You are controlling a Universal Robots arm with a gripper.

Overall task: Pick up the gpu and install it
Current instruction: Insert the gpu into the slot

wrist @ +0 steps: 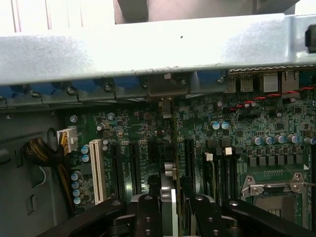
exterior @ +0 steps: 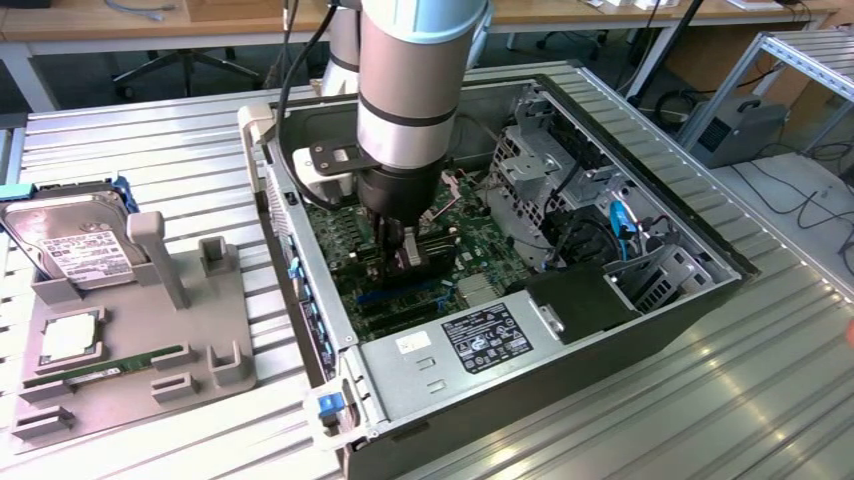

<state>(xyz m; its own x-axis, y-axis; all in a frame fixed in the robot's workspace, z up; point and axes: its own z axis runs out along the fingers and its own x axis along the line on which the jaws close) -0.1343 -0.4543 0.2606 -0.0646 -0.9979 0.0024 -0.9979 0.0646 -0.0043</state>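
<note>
Even, diffuse overhead light fills the exterior view; the ribbed silver metal desk (exterior: 747,370) shows soft glare toward four o'clock. In the wrist view, the pale grey metal case rail (wrist: 158,49) at twelve o'clock is washed out and blurred, while the green circuit board (wrist: 207,133) sits dimmer, mildly soft.

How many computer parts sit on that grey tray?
3: a hard drive at its far end, a square silver chip mid-tray, a green memory stick nearest the camera.

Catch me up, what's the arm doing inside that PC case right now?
The gripper is down inside the open computer case, shut on the gpu, holding it edge-on just above the motherboard slots. The card isn't seated yet. On the grey holder beside the case, the hard drive and memory stick remain.
</note>
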